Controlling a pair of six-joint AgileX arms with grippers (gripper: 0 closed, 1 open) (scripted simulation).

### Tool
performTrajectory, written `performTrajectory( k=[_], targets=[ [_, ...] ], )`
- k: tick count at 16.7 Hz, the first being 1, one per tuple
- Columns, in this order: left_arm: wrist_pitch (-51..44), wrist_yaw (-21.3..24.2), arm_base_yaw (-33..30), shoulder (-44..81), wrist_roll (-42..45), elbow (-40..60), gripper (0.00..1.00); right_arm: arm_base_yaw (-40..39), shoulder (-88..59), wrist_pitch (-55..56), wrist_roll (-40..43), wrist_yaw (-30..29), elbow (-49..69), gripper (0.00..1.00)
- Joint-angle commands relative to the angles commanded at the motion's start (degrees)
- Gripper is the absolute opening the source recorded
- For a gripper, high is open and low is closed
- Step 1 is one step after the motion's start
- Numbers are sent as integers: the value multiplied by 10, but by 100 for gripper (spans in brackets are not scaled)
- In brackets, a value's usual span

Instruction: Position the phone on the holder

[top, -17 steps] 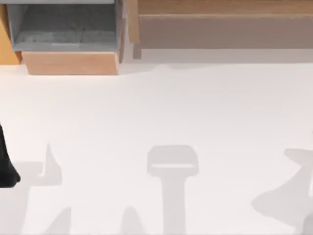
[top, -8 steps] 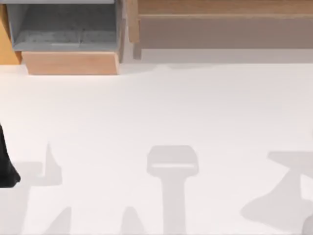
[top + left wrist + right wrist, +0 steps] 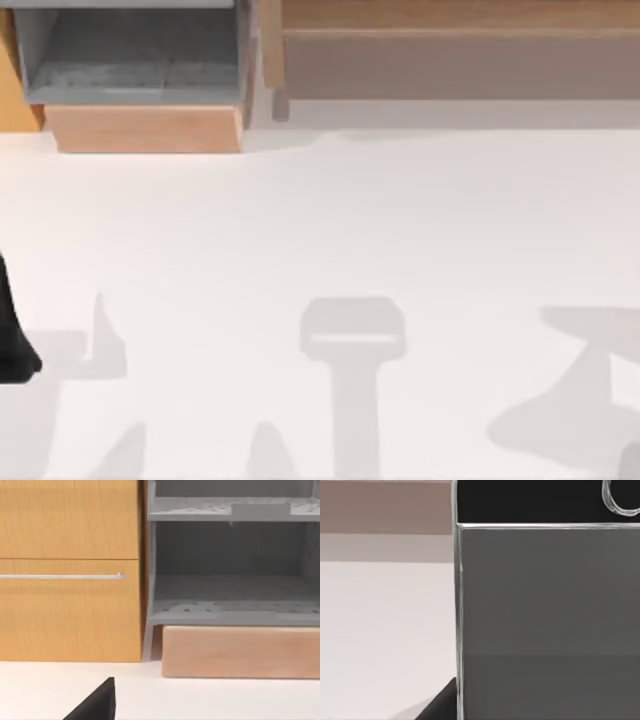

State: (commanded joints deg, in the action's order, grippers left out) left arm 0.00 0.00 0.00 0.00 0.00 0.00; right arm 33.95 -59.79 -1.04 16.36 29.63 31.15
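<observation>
The phone (image 3: 545, 620) stands very close in the right wrist view, upright off the white table (image 3: 380, 630). It has a grey screen, a silver rim and a black end band with a round mark. My right gripper is shut on the phone, with one black finger (image 3: 444, 706) showing beside its rim. In the top view the right arm casts a shadow at the table's right edge. My left gripper (image 3: 12, 340) is parked at the table's left edge, and a black part of it (image 3: 95, 707) appears in the left wrist view. The holder is out of view.
A grey open shelf (image 3: 130, 55) on a pale wooden base (image 3: 145, 128) stands at the back left. A wooden cabinet (image 3: 70, 570) is beside it. A long brown wooden unit (image 3: 460, 60) runs along the back right. The white table (image 3: 320, 230) spreads in front.
The right arm's shadow at the table's right edge has slid leftward. The left arm has not moved.
</observation>
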Motion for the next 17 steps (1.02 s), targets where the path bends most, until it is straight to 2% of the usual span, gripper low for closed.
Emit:
performTrajectory(
  k=[9,16,17],
  targets=[
    [0,0,0,0,0,0,100,-48,-88,93,-13,-51,12,0],
    [0,0,0,0,0,0,100,-51,-127,126,-36,-51,15,0],
    [0,0,0,0,0,0,100,-51,-127,126,-36,-51,15,8]
  ],
)
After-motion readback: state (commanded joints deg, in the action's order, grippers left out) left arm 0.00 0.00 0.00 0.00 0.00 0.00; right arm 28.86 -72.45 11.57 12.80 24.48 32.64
